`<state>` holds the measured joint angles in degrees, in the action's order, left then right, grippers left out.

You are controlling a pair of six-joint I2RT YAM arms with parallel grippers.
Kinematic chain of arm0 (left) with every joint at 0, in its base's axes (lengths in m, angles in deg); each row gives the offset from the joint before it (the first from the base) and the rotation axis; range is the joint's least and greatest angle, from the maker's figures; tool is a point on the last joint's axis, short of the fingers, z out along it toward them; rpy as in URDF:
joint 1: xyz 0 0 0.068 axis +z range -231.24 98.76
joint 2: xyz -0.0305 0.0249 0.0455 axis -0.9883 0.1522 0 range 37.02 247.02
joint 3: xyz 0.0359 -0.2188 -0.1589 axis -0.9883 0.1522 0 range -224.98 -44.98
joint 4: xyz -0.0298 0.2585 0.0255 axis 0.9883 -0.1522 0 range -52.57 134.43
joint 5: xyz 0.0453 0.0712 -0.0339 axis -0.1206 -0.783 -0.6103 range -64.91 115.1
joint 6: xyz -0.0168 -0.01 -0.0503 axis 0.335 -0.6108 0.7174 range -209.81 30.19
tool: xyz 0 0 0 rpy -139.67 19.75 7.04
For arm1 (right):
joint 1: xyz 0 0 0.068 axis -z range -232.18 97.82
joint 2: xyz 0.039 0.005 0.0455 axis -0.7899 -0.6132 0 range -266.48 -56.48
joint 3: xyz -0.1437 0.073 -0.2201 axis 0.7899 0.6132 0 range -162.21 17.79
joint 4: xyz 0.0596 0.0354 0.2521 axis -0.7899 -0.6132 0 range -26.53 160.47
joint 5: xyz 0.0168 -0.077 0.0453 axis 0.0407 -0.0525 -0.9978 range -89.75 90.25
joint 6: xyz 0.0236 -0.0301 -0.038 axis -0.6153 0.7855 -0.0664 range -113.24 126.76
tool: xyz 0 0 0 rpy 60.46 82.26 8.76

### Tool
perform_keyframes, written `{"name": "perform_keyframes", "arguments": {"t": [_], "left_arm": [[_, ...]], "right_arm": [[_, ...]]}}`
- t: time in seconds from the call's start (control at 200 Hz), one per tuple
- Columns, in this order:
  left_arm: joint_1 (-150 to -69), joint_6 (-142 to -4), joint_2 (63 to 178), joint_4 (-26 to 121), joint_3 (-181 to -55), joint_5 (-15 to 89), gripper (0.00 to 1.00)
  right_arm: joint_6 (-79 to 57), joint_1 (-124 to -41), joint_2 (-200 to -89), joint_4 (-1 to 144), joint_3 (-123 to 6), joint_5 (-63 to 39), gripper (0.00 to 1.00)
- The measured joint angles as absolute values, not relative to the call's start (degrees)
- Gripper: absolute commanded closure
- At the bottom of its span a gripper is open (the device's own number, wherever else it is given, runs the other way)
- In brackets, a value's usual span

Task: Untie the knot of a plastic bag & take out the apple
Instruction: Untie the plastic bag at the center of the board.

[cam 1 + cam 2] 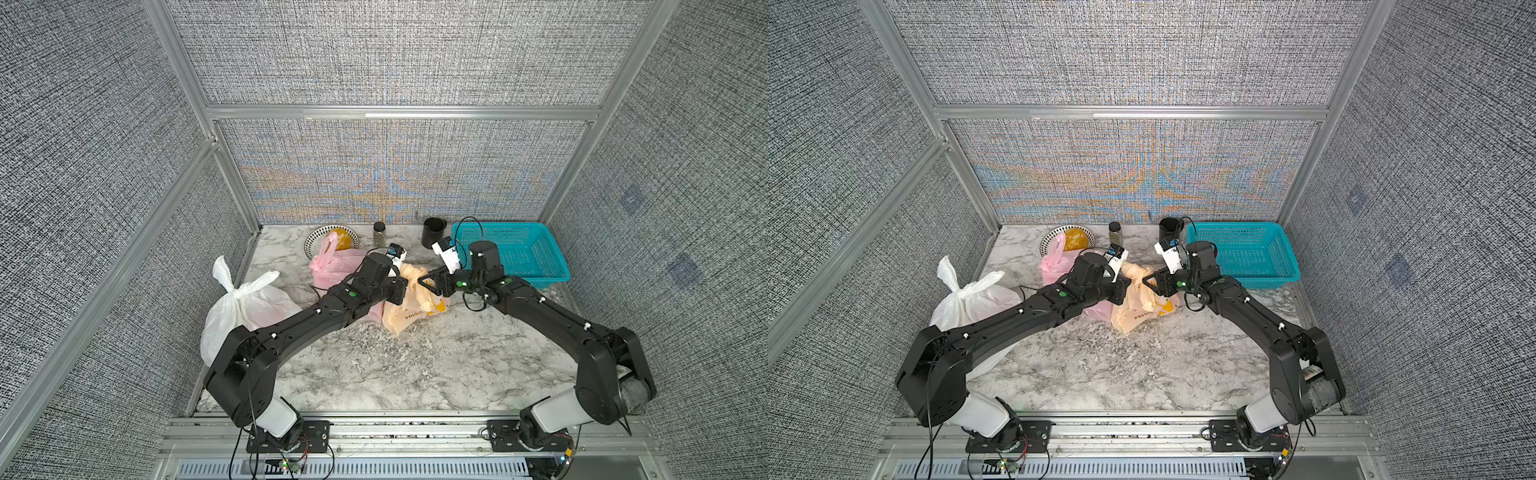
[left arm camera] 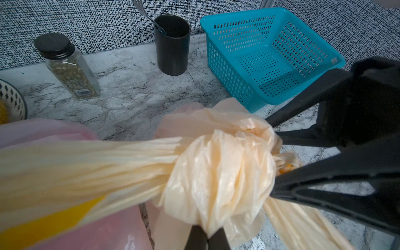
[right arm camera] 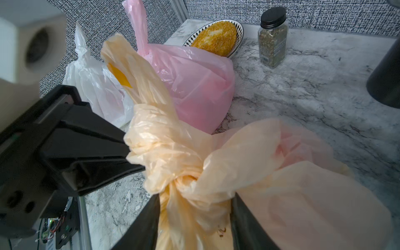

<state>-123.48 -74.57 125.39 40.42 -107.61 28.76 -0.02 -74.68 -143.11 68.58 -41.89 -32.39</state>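
Marble bench [image 1: 415, 365]: knot [image 2: 223, 164] on bag [image 1: 409, 316] not yet undone, apple unseen; my left hand [image 2: 206, 234] clamps the knot, right hand [image 3: 195, 195] spread astride it.

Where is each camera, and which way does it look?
Both top views: high at the front, looking down on the table; left arm, right arm show.
Left wrist: on left arm, facing orange bag, basket; left gripper shows.
Right wrist: on right arm, facing pink bag; right gripper shows.
Wrist views share the orange bag's knot.
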Motion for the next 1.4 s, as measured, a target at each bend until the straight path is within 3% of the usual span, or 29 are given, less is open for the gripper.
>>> {"name": "perform_keyframes", "arguments": {"t": [0.08,1.151,1.216,1.326,1.401], "left_arm": [[-123.57,-74.57,125.39,40.42,-107.61,29.35,1.00],[-121.19,-70.22,127.10,47.35,-105.44,28.19,1.00],[-121.17,-70.44,127.36,47.28,-106.62,29.21,0.91],[-121.28,-71.99,126.55,47.17,-107.85,30.26,0.54],[-121.28,-72.69,124.41,45.93,-107.32,31.18,0.48]], "right_arm": [[-0.09,-74.57,-143.44,68.69,-41.84,-31.39,1.00],[-12.81,-66.00,-124.12,77.04,-15.90,-29.90,1.00],[-13.73,-66.00,-123.90,77.56,-15.66,-30.23,1.00],[-14.27,-66.03,-123.64,77.37,-16.38,-30.36,1.00],[-14.25,-66.07,-123.92,76.88,-17.76,-30.49,1.00]]}}
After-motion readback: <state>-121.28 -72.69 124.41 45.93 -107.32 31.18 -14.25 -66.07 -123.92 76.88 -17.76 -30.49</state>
